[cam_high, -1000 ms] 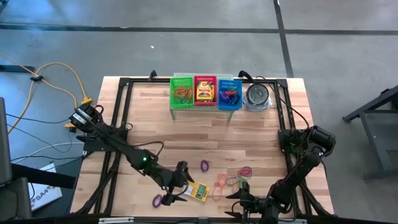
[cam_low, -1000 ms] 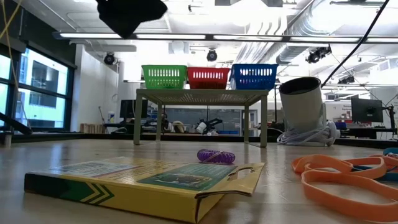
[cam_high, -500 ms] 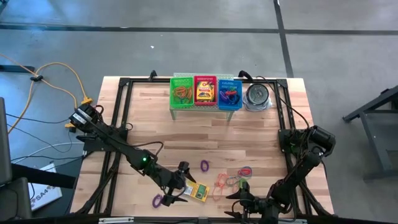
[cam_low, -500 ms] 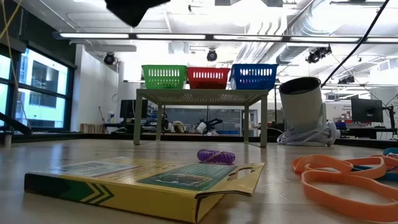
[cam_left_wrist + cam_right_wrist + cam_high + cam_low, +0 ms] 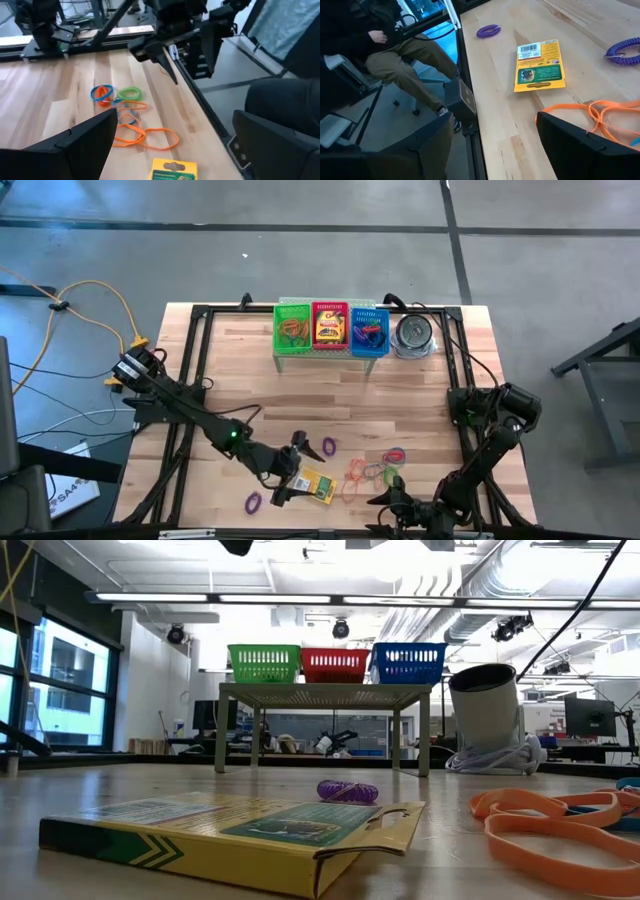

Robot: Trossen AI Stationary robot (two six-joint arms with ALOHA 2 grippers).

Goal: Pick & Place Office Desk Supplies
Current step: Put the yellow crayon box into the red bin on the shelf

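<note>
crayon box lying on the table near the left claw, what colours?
Yellow with a green panel and a white barcode patch. The crayon box shows best in the right wrist view.

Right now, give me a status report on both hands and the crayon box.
Left hand open above crayon box. Right hand open, waiting at near edge. Box flat, unheld, nothing blocking.

A: Even, bright light over the bench (image 5: 250, 370) from above, and only soft, short shadows under the arms.

B: At bench height the ceiling strip lights (image 5: 300, 598) blaze white and wash out the room's upper half. The crayon box (image 5: 235, 835) up close is slightly soft, and the orange rubber bands (image 5: 545, 825) blur at the edge.

A: On the left wrist, daylight comes off the wood, and the near dark fingers (image 5: 75, 145) are out of focus.

B: On the right wrist there's a cool blue glow (image 5: 427, 20) past the bench edge, with dim shadow beneath.
</note>
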